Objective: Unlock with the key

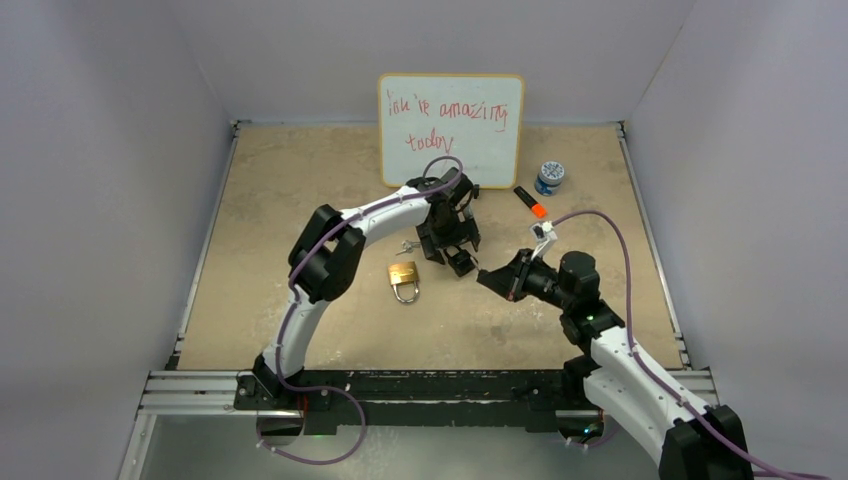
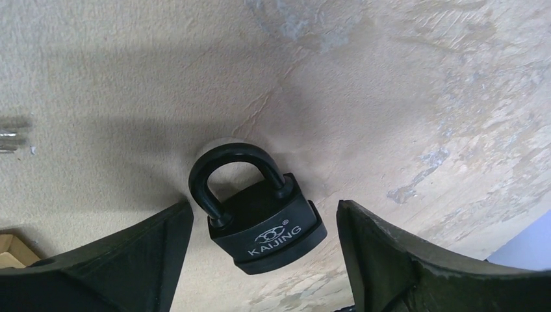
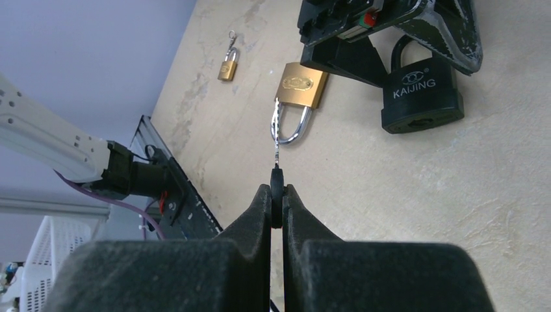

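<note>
**Left pincer spread over the black padlock, right pincer clamped on the key**

On the table [image 1: 280,200], the left gripper [image 1: 452,252] hovers with its jaws wide apart on either side of the black padlock [image 2: 263,214]. The padlock lies flat near the middle, shackle seated, base turned toward the right arm. The right gripper [image 3: 277,195], just beside it, is pressed together on the dark head of the key [image 3: 277,130], whose thin blade points forward, toward a brass padlock [image 3: 302,84] lying nearby. The black lock looks heavy, rigid and smooth-coated, so it is likely to skid. It is best pinched across the body's two narrow sides, leaving the base free. The key seems light and stiff but slim, and liable to twist between the pads.
</note>
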Available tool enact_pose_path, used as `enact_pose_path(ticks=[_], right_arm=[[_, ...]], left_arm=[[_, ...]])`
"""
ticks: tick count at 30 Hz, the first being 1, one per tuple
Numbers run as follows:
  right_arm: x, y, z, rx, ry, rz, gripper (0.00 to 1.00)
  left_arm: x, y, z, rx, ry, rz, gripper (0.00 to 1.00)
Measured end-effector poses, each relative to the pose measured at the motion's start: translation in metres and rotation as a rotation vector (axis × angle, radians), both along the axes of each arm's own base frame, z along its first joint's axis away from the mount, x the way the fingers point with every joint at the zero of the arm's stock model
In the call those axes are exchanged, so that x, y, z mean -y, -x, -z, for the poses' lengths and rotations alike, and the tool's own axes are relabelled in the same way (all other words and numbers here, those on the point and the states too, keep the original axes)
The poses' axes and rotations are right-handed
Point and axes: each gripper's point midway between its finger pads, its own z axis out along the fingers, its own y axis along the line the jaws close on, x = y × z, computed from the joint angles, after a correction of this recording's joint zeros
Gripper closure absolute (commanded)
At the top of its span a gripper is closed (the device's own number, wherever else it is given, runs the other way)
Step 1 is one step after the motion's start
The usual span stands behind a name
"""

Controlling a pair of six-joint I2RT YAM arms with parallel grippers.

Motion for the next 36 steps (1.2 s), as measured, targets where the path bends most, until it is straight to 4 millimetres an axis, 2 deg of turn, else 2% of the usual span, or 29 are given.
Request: enact_pose_path(ticks=[2, 10, 14, 17, 20, 25, 29, 36], right_arm=[[0.001, 0.0, 0.003, -0.003, 0.012, 0.005, 1.0], [0.007, -0.002, 0.016, -0.024, 0.061, 0.031, 1.0], [0.008, -0.003, 0.022, -0.039, 0.075, 0.036, 1.0], [0.009, -0.004, 0.025, -0.046, 0.083, 0.041, 1.0], [0.01, -0.006, 0.029, -0.055, 0.094, 0.051, 1.0], [0.009, -0.009, 0.039, -0.089, 0.107, 0.05, 1.0], [0.005, -0.01, 0.043, -0.102, 0.093, 0.031, 1.0], [-0.004, -0.011, 0.047, -0.125, 0.059, -0.012, 1.0]], left_arm=[[0.0, 0.002, 0.001, -0.011, -0.005, -0.01, 0.26], [0.003, 0.017, 0.007, -0.025, -0.043, -0.004, 0.43], [0.004, 0.016, 0.007, -0.024, -0.067, 0.026, 0.53], [0.002, 0.015, 0.006, -0.004, -0.091, 0.063, 0.67], [-0.002, 0.013, 0.005, 0.029, -0.132, 0.11, 0.69], [-0.029, 0.003, -0.001, 0.078, -0.281, 0.159, 0.76], [-0.056, -0.011, -0.018, 0.13, -0.409, 0.168, 0.77], [-0.095, -0.023, -0.035, 0.119, -0.444, 0.127, 0.77]])
